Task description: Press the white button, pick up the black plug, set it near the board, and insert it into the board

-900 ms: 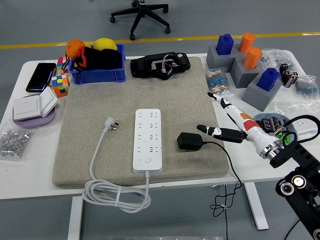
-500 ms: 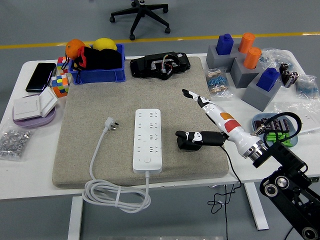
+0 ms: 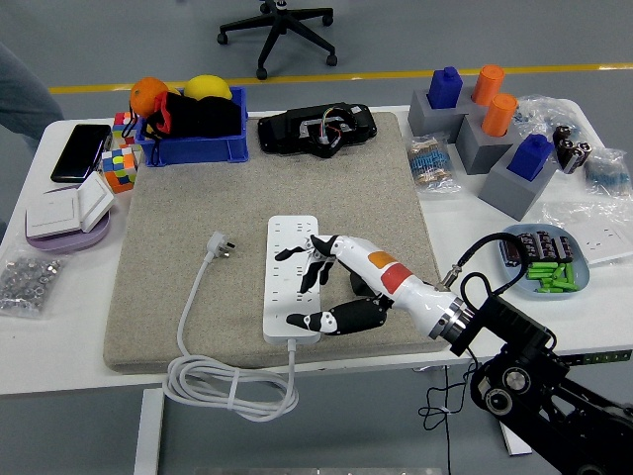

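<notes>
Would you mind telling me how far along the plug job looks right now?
Nothing looks finished yet. The right hand is over the white power strip, its thumb close to the white button near the strip's front end, so the press is in hand. The black plug is hidden behind the hand, so its state is unclear. Picking it up, placing it and inserting it are left.

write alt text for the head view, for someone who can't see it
The robot's right hand reaches in from the right over a white power strip on a grey mat, fingers above the strip's near end. A white plug on the strip's cord lies on the mat left of it; clutter lines the table's edges.
</notes>
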Robot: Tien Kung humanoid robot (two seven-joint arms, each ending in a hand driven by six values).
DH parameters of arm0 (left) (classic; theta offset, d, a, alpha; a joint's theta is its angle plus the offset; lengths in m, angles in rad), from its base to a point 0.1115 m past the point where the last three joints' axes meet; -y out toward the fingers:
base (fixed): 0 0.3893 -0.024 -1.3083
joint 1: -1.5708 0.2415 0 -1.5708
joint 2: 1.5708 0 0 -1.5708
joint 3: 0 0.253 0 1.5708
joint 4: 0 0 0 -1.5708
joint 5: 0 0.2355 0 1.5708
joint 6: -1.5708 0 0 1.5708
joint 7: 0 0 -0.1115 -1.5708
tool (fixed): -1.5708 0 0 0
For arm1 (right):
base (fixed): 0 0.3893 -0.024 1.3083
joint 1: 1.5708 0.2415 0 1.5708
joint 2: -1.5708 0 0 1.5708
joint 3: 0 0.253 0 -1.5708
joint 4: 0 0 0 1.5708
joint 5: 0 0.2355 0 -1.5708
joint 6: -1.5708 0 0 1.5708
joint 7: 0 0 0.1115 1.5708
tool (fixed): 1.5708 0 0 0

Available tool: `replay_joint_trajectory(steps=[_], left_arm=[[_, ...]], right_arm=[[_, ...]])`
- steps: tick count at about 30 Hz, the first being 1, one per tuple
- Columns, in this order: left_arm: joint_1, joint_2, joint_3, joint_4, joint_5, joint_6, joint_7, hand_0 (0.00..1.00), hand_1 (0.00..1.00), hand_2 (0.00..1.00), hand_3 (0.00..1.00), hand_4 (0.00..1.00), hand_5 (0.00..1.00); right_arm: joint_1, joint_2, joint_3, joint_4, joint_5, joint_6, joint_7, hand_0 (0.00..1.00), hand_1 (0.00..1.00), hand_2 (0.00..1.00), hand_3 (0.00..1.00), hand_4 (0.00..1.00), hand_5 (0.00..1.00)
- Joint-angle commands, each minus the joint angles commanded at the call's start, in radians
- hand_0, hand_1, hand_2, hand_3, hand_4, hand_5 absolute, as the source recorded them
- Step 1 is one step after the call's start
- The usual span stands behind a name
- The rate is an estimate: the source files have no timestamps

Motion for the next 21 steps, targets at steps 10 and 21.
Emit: replay_joint_trajectory(steps=[10,21], left_arm=[[0.002,0.000,0.001,0.000,0.001,0.000,0.001,0.472,0.495,0.500,0.586,0.563,0.271],[0.002,0.002,0.000,0.000,0.007,-0.001,0.002,0.472,0.496,0.500,0.586,0.565,0.276]], right_arm=[[0.028,0.018,-0.053,-0.014,-0.080,0.098,-0.268,0.002,0.002,0.106,0.661,0.548,0.102],[0.072,0.017,-0.105,0.014,-0.180,0.106,-0.379,0.002,0.002,0.112,0.674,0.383,0.030]])
